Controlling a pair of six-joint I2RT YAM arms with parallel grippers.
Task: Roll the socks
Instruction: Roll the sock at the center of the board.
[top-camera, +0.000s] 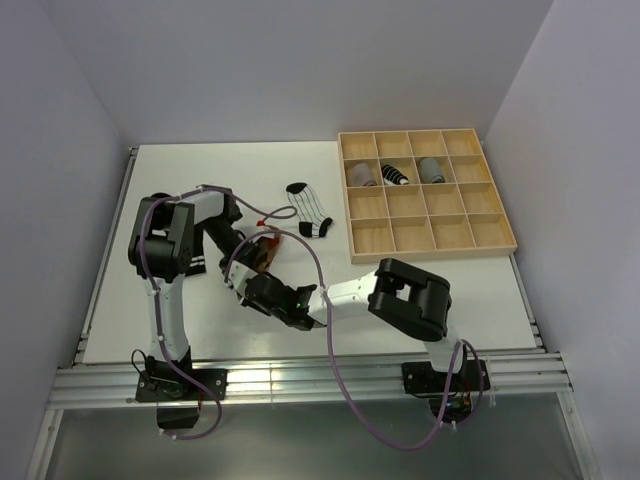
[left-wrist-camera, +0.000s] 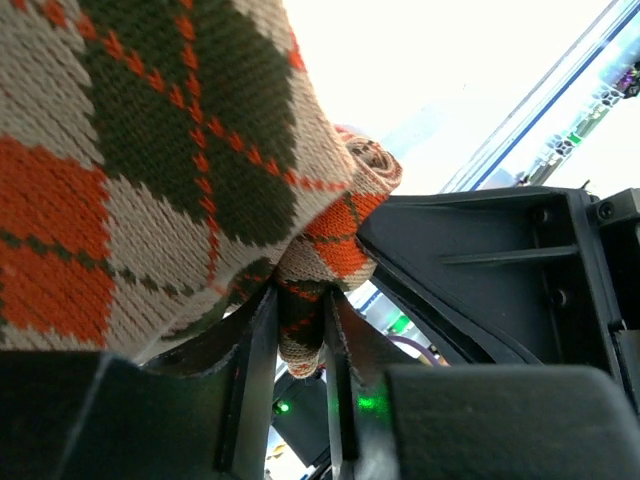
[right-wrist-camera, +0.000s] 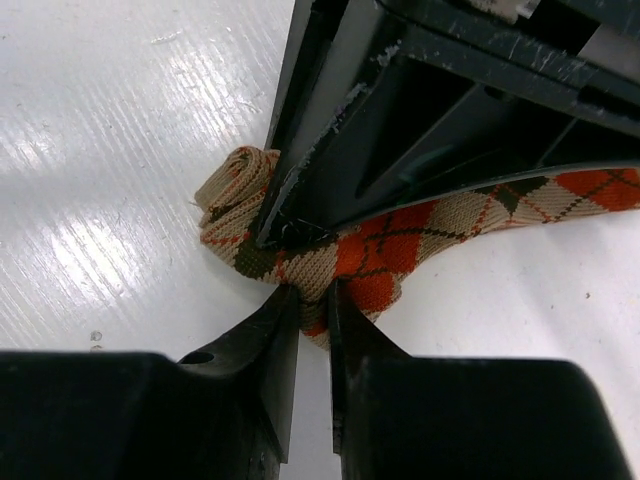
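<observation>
Right fingers (right-wrist-camera: 262, 345) pinching argyle sock (right-wrist-camera: 385, 250) near rolled end, length running rightward, left fingers (left-wrist-camera: 255, 350) pinching too

Overhead view onto table (top-camera: 200, 180), both wrist views close, sharing argyle sock (right-wrist-camera: 375, 250)

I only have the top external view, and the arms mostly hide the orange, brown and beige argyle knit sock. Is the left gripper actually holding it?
Observer: Yes, its wrist view shows the left gripper shut on a fold of the argyle sock.
Operator: And the other arm?
Observer: The right gripper pinches the sock's edge, next to its partly rolled end on the white table.
</observation>
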